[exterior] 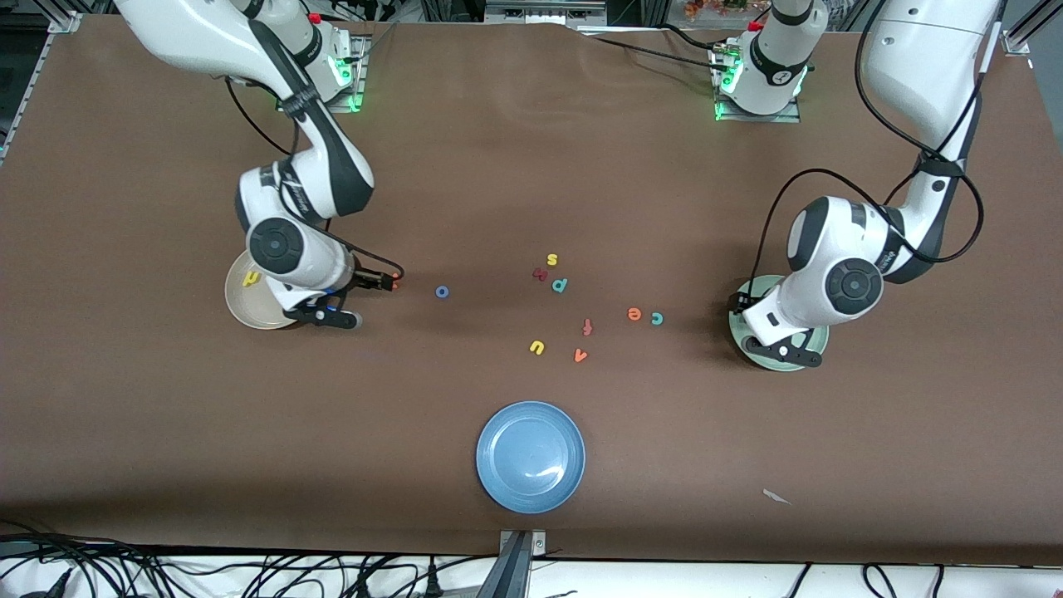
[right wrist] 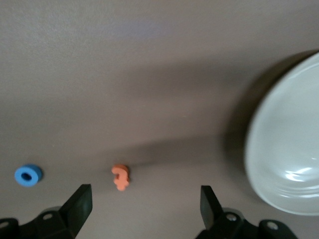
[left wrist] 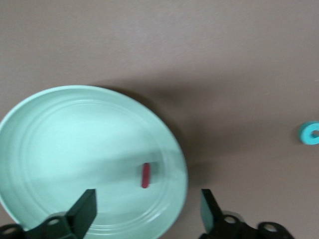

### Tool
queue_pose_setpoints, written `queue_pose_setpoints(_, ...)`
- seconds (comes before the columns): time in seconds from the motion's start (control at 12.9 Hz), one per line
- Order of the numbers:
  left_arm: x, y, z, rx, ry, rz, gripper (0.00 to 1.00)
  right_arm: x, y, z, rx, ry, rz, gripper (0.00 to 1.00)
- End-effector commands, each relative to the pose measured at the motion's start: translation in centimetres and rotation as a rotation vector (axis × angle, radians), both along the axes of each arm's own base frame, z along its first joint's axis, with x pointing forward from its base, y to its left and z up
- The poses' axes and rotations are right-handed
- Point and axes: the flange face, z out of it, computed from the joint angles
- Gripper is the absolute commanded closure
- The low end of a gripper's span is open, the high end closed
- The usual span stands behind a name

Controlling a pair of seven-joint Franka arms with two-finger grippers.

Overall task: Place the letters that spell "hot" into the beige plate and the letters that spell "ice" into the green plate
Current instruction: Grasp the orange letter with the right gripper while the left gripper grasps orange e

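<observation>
The beige plate lies toward the right arm's end of the table with the yellow h in it. My right gripper hangs open and empty over the table beside that plate. The orange t is just ahead of it, and the blue o lies a little past that. My left gripper is open and empty over the green plate, where the dark red i lies. The teal c and orange e sit on the table.
Loose letters lie mid-table: a yellow s, a dark red letter, a teal p, a red f, a yellow u and an orange v. A blue plate sits nearest the front camera.
</observation>
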Motion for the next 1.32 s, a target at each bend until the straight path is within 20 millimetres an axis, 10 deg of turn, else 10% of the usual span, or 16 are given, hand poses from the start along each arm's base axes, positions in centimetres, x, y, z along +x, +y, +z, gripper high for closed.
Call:
queue_pose_setpoints(0.0,-1.2,-5.7,1.0,0.029,-0.022,0.083,0.00,-1.3,1.9,-2.8,0.013,-0.022,-0.062,0.05)
queue_pose_setpoints(0.54,-4.1,-18.0,2.1,-0.062,-0.038,0.008,0.00,-2.5,2.6,-5.6,0.004,0.012,-0.049,0.40)
queue_pose_setpoints(1.01,-3.2,-17.0,1.2,-0.153,-0.057,-0.465,0.00,-3.0,2.4,-6.3,0.018,-0.014,-0.044,0.58)
queue_pose_setpoints(1.24,-2.9,-17.7,0.0,-0.195,-0.105,-0.664,0.00,-3.0,2.4,-6.1,0.018,-0.014,-0.041,0.84)
